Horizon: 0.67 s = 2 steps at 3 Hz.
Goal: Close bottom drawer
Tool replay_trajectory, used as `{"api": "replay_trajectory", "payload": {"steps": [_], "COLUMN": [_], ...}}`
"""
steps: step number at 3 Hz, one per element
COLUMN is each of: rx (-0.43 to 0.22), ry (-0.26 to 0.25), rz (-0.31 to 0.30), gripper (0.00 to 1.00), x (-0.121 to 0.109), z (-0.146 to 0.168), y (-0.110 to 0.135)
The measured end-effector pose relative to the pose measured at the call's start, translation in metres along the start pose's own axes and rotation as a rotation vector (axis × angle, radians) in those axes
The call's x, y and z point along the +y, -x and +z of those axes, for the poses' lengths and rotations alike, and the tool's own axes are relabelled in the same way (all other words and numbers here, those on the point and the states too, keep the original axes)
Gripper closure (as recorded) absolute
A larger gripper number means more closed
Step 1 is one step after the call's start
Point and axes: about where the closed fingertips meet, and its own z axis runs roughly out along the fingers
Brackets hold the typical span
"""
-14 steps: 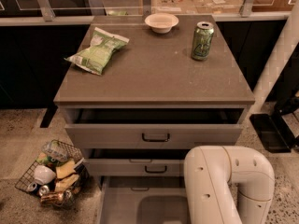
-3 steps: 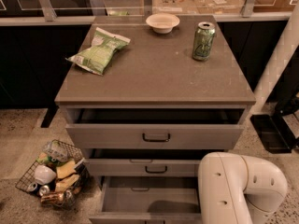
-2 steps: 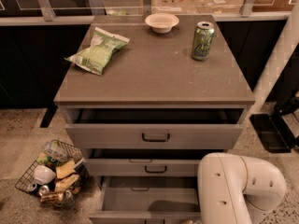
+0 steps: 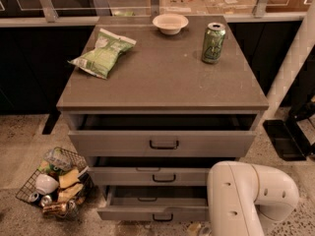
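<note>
The bottom drawer [image 4: 147, 212] is the lowest of three grey drawers and stands partly open, with its low front and black bar handle [image 4: 162, 218] near the bottom edge of the view. My white arm [image 4: 246, 195] fills the lower right, right beside the drawer's right end. Only a small part of my gripper [image 4: 199, 228] shows at the bottom edge, just in front of the drawer's front. The middle drawer [image 4: 157, 177] and the top drawer [image 4: 162, 144] are each open a little.
On the cabinet top [image 4: 162, 82] lie a green chip bag [image 4: 102, 52], a white bowl [image 4: 170, 22] and a green can [image 4: 213, 43]. A wire basket [image 4: 51, 183] of trash stands on the floor at the left. A black base [image 4: 288, 136] stands at the right.
The bottom drawer has slid inward, from pulled far out to partly open. My arm has followed it toward the cabinet.
</note>
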Motion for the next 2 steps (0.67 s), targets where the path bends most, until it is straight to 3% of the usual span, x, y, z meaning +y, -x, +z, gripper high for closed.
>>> {"api": "replay_trajectory", "payload": {"steps": [1, 2], "rx": [0.051, 0.073], "ry": [-0.075, -0.107], "rz": [-0.046, -0.063], "gripper": [1.0, 1.0], "x": [-0.035, -0.047], "z": [0.017, 0.021], "y": [-0.034, -0.044]}}
